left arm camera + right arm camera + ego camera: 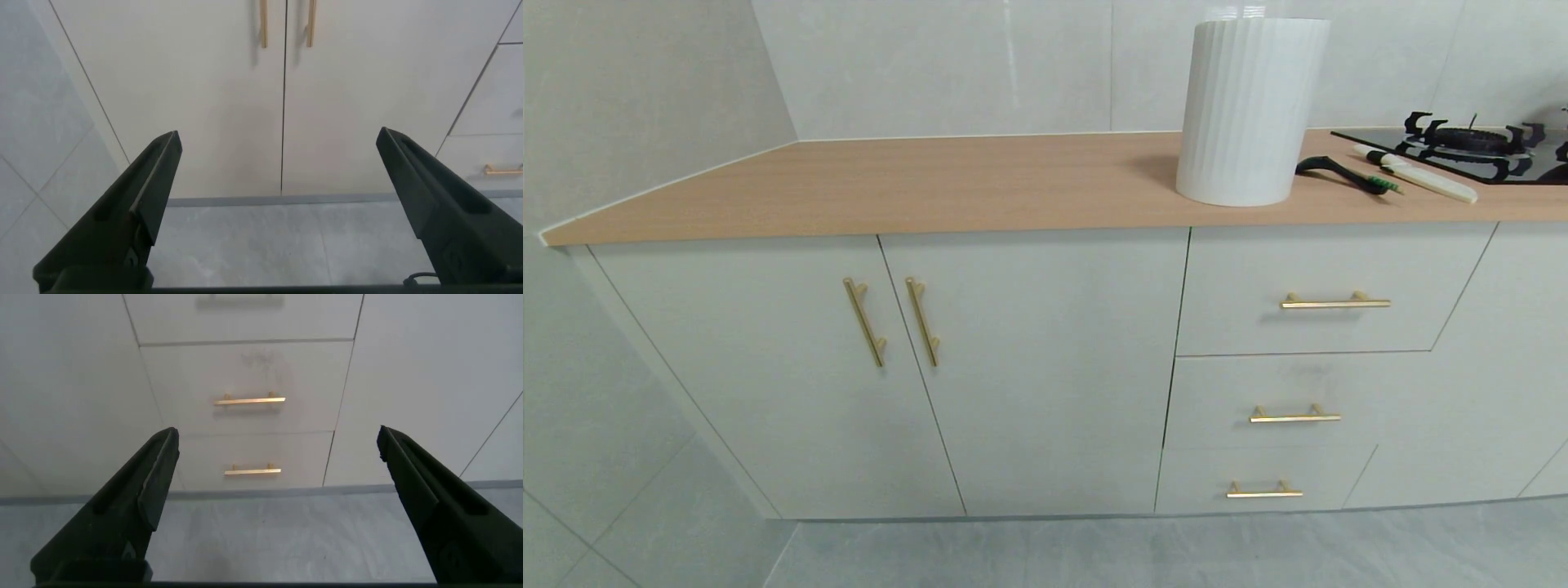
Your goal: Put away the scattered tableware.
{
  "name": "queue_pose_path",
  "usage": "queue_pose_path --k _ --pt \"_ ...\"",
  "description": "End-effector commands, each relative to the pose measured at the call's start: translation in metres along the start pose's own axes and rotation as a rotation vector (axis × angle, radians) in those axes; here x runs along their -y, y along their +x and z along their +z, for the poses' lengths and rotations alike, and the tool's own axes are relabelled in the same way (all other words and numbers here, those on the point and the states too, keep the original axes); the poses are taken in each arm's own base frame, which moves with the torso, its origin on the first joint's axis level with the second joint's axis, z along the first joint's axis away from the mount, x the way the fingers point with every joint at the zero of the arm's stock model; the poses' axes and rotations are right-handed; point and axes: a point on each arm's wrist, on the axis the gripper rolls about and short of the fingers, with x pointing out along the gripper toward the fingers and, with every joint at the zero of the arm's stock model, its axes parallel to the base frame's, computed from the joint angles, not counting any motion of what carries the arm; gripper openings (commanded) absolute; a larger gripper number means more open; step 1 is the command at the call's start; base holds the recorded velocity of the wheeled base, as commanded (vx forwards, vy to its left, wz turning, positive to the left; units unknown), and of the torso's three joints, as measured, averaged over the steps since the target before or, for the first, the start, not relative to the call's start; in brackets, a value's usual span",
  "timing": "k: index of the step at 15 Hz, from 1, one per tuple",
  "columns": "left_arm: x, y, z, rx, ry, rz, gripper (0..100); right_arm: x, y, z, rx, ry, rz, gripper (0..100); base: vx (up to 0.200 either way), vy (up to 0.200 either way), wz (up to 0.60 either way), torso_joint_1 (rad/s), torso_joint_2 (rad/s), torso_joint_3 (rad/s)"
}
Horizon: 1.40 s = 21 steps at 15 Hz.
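Pale wooden tabletop (pixel 931 184) runs across the upper half of the head view. At upper right a white ribbed canister (pixel 1245 114) stands on it. Just right of it lie a black utensil (pixel 1339 170) and a white utensil (pixel 1425 181), beside the hob (pixel 1462 147). Facing the cabinet doors (pixel 204 82), the left pincer (pixel 278 137) gapes wide; the right pincer (pixel 276 434) gapes wide before the drawers (pixel 245 376).

Head camera: high and stood back, facing forward and down on the countertop (pixel 931 184), double doors (pixel 1013 359) and drawers (pixel 1290 376).
Left wrist camera: low, near, facing the double doors (pixel 212 106), framed by the left gripper (pixel 278 133).
Right wrist camera: low, near, facing the lower drawers (pixel 249 371), framed by the right gripper (pixel 277 430).
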Motion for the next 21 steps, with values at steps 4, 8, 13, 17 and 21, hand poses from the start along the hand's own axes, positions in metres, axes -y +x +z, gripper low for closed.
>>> queue_pose_path --k 4,8,13,17,21 --pt "0.0 0.0 0.0 -0.002 0.0 0.0 100 -0.004 0.089 0.085 -0.322 -0.051 0.076 100 0.0 0.0 0.0 0.0 0.0 0.0" --pt "0.0 0.0 0.0 -0.002 0.0 0.0 100 -0.01 0.189 0.072 -0.601 -0.052 0.089 100 0.0 0.0 0.0 0.0 0.0 0.0" --pt "0.0 0.0 0.0 -0.002 0.0 0.0 100 -0.014 0.286 0.003 -0.776 -0.053 0.09 100 0.0 0.0 0.0 0.0 0.0 0.0" --pt "0.0 0.0 0.0 -0.002 0.0 0.0 100 -0.017 0.324 -0.041 -0.784 -0.068 0.094 100 0.0 0.0 0.0 0.0 0.0 0.0" --pt "0.0 0.0 0.0 -0.002 0.0 0.0 100 -0.015 0.345 -0.074 -0.747 -0.077 0.08 100 0.0 0.0 0.0 0.0 0.0 0.0"
